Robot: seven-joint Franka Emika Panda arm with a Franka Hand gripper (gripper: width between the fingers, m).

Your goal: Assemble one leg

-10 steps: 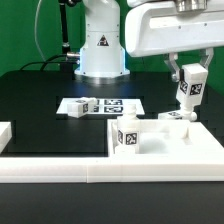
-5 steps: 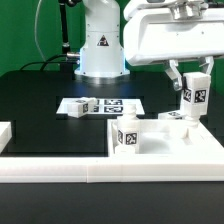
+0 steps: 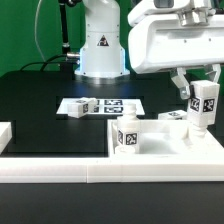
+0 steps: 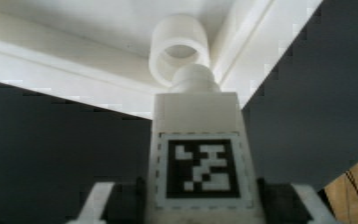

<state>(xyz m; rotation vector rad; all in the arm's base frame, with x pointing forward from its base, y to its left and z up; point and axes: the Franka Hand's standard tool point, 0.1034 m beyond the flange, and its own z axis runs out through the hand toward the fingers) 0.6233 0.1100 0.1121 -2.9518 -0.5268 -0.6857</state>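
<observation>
My gripper is shut on a white leg with a square tag on its side and holds it upright over the right end of the large white panel. In the wrist view the held leg fills the middle between my fingers, and its tip points at a round white socket in the panel's corner. A second leg stands on the panel near its left end. A third leg lies on the marker board.
The robot base stands at the back centre. A small white block sits at the exterior view's left edge. The black table mat spreads in front of the base.
My gripper has moved toward the exterior view's right and a little lower, carrying the leg with it toward the panel's right end.
</observation>
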